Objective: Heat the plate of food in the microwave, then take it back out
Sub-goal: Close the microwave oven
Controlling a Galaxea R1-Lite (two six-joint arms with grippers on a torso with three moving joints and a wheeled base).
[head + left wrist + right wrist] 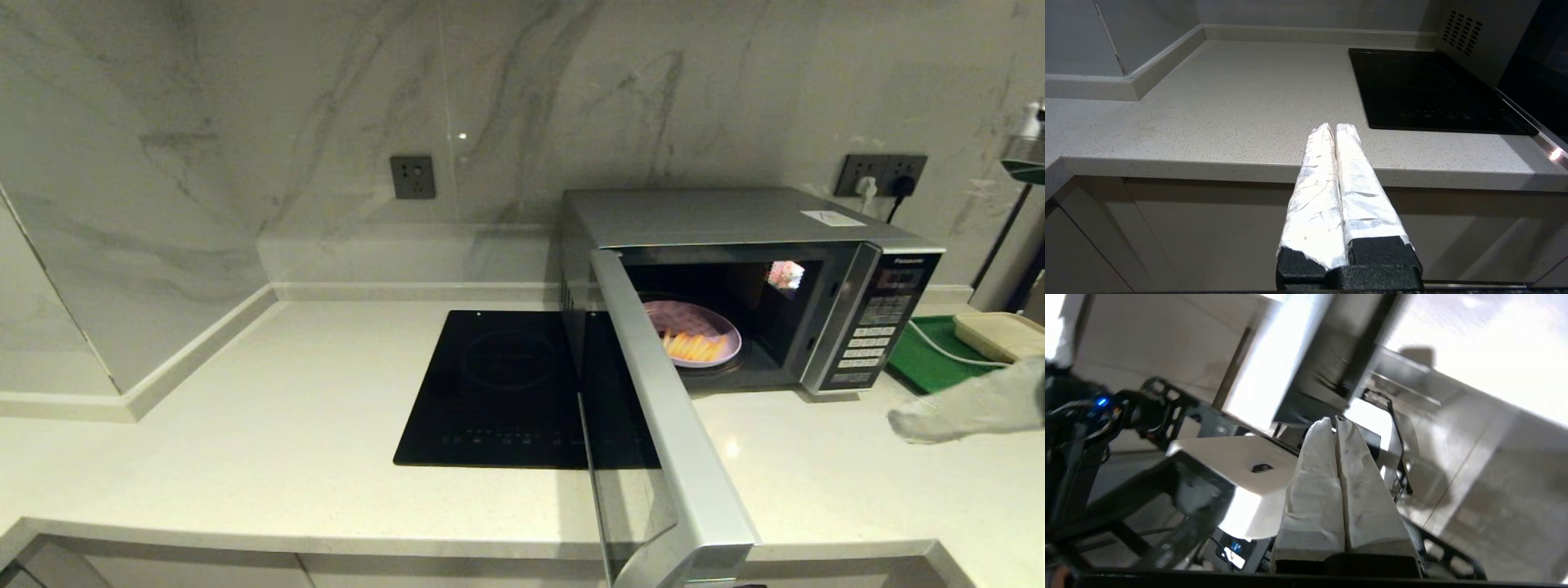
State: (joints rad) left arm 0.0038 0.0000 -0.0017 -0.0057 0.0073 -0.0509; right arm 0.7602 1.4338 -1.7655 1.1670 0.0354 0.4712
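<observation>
The silver-grey microwave (735,216) stands on the counter with its door (665,425) swung wide open toward me. Inside the dark cavity rests the lavender plate of food (694,333), with yellow-orange sticks on its front half. My right gripper (902,425) is shut and empty, hovering over the counter in front of the button panel (869,339), right of the opening. In the right wrist view the right gripper (1334,420) points at the robot's frame and the door edge. My left gripper (1334,127) is shut and empty, parked low before the counter's front edge, outside the head view.
A black induction cooktop (498,384) lies left of the microwave, partly behind the open door. A green tray (927,355) with a cream dish (1000,333) and a white cable sits right of the microwave. Wall sockets are behind. The counter edge (1208,165) is near the left gripper.
</observation>
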